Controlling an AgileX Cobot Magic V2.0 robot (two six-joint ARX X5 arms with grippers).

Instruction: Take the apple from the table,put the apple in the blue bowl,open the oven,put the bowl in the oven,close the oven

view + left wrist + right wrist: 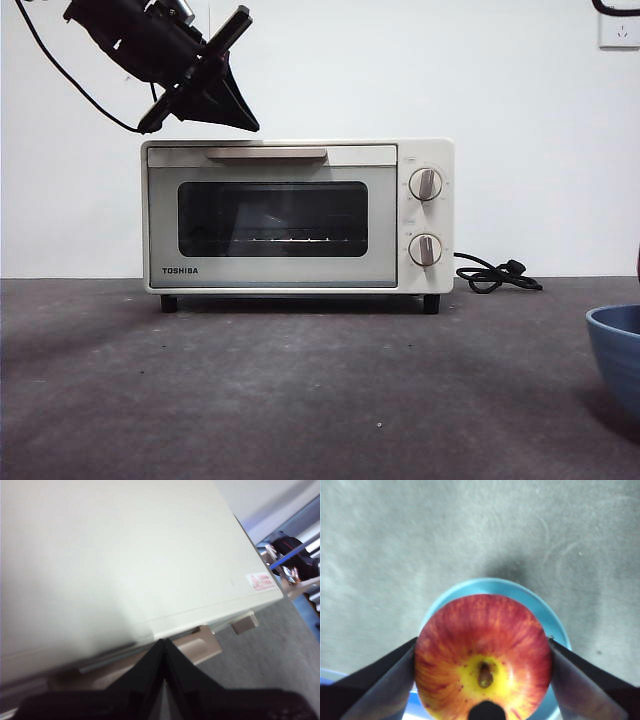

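From the front, the oven (298, 215) sits shut in the middle of the table (300, 400), its cord (497, 274) trailing out at three o'clock, the bowl (616, 356) cut off by the frame edge at about four o'clock, and the left gripper (200, 85) hanging in the air at eleven o'clock above the oven's corner. The left wrist view shows the oven's cream top (125, 565) and handle (200, 645) just beyond that gripper (164, 652), its jaws clenched together on nothing. In the right wrist view the right gripper (482, 675) is grasping the apple (482, 655) by both flanks, stem end facing the camera, directly over the bowl (547, 617), whose rim shows around it from ten to three o'clock.
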